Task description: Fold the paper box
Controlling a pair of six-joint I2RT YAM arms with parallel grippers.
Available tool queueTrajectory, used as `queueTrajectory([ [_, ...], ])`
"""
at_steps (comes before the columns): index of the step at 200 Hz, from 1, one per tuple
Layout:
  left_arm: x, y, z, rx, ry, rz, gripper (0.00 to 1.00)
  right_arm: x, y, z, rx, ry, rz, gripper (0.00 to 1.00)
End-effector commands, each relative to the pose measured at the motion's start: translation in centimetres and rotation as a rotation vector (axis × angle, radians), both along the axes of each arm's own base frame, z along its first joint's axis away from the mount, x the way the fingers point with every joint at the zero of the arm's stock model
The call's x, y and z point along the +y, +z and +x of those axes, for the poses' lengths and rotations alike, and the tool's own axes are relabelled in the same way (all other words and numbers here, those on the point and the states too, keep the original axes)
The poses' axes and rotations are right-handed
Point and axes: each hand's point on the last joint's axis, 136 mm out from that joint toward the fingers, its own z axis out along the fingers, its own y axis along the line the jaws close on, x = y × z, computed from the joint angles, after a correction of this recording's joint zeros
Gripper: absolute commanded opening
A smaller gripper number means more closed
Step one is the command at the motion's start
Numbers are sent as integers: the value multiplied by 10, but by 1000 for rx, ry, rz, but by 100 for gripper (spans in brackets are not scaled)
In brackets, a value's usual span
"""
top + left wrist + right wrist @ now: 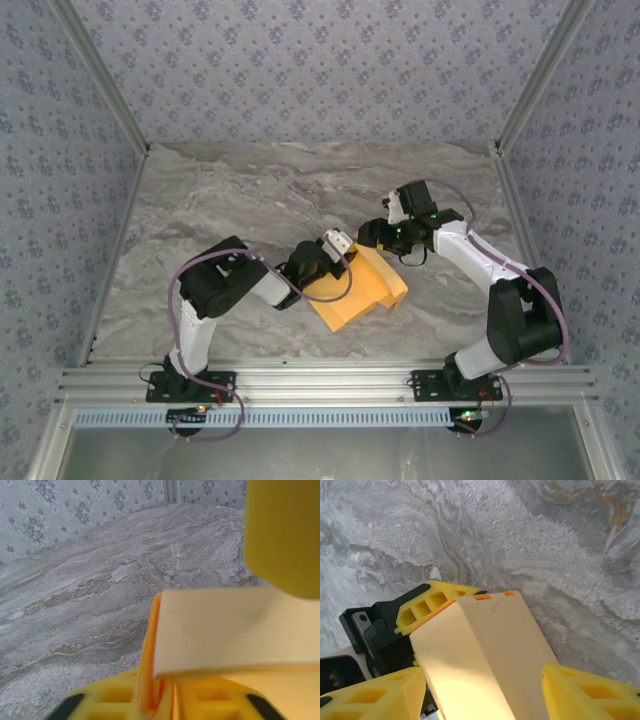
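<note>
top view: the left tool covers part of the paper box; its grip is too small to resolve. left wrist view: one finger is blurred and cropped at top and right. right wrist view: the box and both fingers of the right tool run off the bottom edge.

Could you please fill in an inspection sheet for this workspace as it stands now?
Surface: marbled grey table, matt finish.
Job's things: paper box, yellow-orange card, looks partly folded, lying mid-table between the two arms.
Clutter: nothing seen.
Grippers: left gripper has its jaws close together with a wall of the box between them; right gripper has its jaws wide on either side of the box, and contact cannot be told.
Cables: purple-grey cables loop along both arms.
Surroundings: patterned walls on three sides; aluminium rail at the near edge.
</note>
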Motion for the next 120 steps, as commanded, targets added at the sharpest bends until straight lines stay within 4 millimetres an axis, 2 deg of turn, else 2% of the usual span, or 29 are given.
queueTrajectory([
  [1, -6, -15, -6, 45, -46, 7, 30, -4, 16, 14, -69, 8, -32, 65],
  [22, -2, -7, -5, 52, -53, -25, 38, -5, 14, 14, -66, 19, -39, 65],
  [58, 4, 7, -8, 31, -64, -59, 47, -10, 15, 14, -84, 42, -83, 65],
  [91, 10, 25, -19, 17, -90, -104, 55, -11, 20, 17, -120, 66, -124, 65],
  [105, 14, 31, -26, 14, -104, -120, 57, -9, 22, 19, -146, 84, -158, 67],
  [120, 18, 38, -36, 11, -135, -132, 57, -4, 28, 21, -184, 124, -204, 75],
])
